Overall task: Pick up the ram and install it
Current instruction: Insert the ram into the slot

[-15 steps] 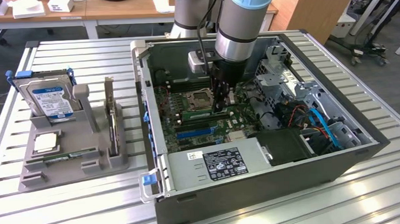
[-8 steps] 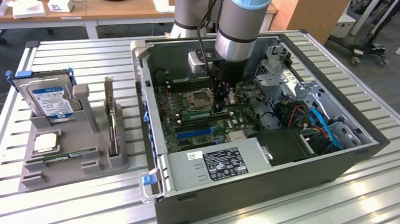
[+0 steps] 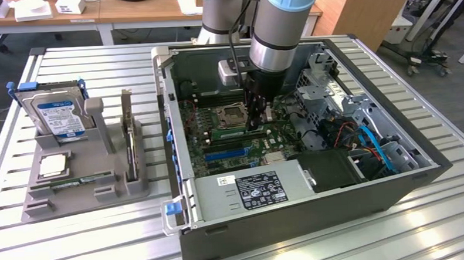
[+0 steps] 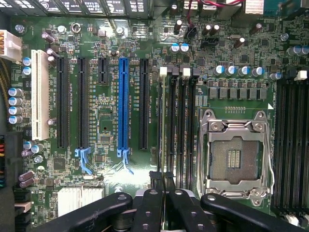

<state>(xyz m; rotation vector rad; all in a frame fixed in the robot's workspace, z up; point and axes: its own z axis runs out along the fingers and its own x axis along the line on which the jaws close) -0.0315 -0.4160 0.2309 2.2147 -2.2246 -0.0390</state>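
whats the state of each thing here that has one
computer case: open, insides exposed
tool: shut, low over the motherboard
processor socket: empty, frame down
blue slot: empty
hard drive: upright in the grey holder
expansion card: upright in the holder

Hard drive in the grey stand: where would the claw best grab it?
Probably the hard drive by its top edge, coming down from above and pinching its flat faces. It stands roughly upright in the stand, lower part sunk in the slot, upper half free.
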